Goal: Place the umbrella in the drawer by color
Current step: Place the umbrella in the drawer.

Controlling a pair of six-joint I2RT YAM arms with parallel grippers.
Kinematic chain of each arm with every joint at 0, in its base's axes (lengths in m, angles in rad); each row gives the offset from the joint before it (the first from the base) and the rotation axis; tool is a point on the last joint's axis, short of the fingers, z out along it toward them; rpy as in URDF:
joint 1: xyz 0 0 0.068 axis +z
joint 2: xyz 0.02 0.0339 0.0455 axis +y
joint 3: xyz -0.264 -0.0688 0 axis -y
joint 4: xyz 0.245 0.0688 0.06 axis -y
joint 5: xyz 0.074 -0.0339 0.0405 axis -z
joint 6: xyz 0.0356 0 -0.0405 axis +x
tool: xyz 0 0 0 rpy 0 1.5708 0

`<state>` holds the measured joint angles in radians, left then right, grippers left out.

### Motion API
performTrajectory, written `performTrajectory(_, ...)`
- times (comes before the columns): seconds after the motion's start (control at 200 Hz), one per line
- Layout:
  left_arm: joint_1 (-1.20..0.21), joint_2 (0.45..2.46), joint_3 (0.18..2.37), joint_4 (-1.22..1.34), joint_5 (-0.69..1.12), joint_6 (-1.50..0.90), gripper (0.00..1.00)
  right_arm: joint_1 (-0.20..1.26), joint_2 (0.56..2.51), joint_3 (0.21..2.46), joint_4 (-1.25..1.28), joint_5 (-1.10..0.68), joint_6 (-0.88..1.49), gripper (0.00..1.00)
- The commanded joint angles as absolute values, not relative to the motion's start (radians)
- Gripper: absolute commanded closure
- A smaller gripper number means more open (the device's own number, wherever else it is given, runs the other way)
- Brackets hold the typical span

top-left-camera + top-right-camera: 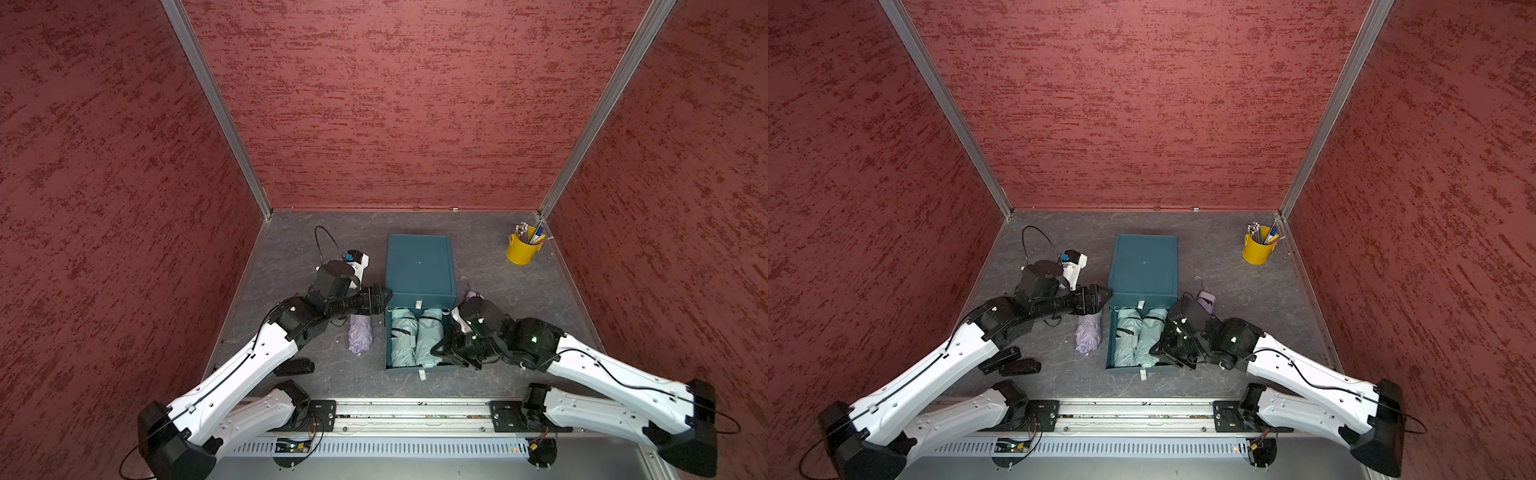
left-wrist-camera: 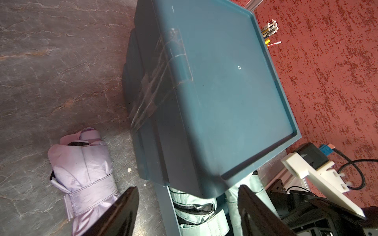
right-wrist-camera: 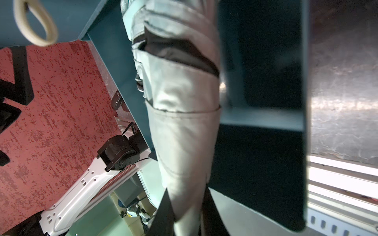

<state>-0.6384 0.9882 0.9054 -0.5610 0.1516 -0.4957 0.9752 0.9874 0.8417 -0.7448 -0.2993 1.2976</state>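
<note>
The mint-green umbrella [image 1: 428, 336] that you are placing lies in the right half of the open drawer [image 1: 388, 345]. Its long axis runs front to back, parallel to the second mint-green umbrella [image 1: 401, 340] just beside it on the left. Your right fingers [image 3: 163, 216] are closed almost fully on its near end, the end toward the robot base, so the umbrella reaches away from them into the drawer. I cannot tell if it rests fully on the drawer floor or is a little raised at that end. I judge the coming move is only to release it and draw back, and the drawer's right wall is close to the wrist, so take care there. The drawer is pulled out from the bottom of the teal cabinet [image 1: 419, 266] and holds these two umbrellas, as far as I see. A purple umbrella [image 1: 360, 334] lies on the bench [image 1: 353, 386] just left of the drawer, also lengthwise. Your left fingers [image 2: 122, 212] stand wide open and hold nothing. They hover at the cabinet's front-left corner, above the purple umbrella's far end, so the left arm is the nearer one for it. Another purple umbrella [image 1: 471, 296] shows partly behind the right wrist. A yellow cup [image 1: 519, 249] of pencils stands well apart, in the far right corner.
</note>
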Motion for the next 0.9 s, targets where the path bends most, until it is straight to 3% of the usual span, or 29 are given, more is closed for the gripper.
performTrajectory(0.0,-0.632,0.982,0.917,-0.571,0.137,-0.472,0.22,0.956,1.003,0.9,-0.7,-0.314,1.231,0.94)
performTrajectory(0.381,-0.634,0.982,0.913,-0.57,0.127,-0.476,0.22,0.936,1.115,0.978,-0.814,-0.224,1.119,0.87)
performTrajectory(0.461,-0.634,0.984,0.914,-0.564,0.131,-0.475,0.21,0.932,1.115,0.971,-0.815,-0.21,1.11,0.76)
performTrajectory(0.571,-0.634,0.99,0.92,-0.563,0.134,-0.471,0.21,0.933,1.113,0.971,-0.8,-0.203,1.099,0.67)
performTrajectory(0.701,-0.634,0.989,0.921,-0.563,0.126,-0.471,0.2,0.935,1.088,0.998,-0.842,-0.168,1.084,0.45)
performTrajectory(0.892,-0.631,0.977,0.914,-0.553,0.11,-0.486,0.19,1.032,1.028,1.042,-0.919,-0.014,1.047,0.5)
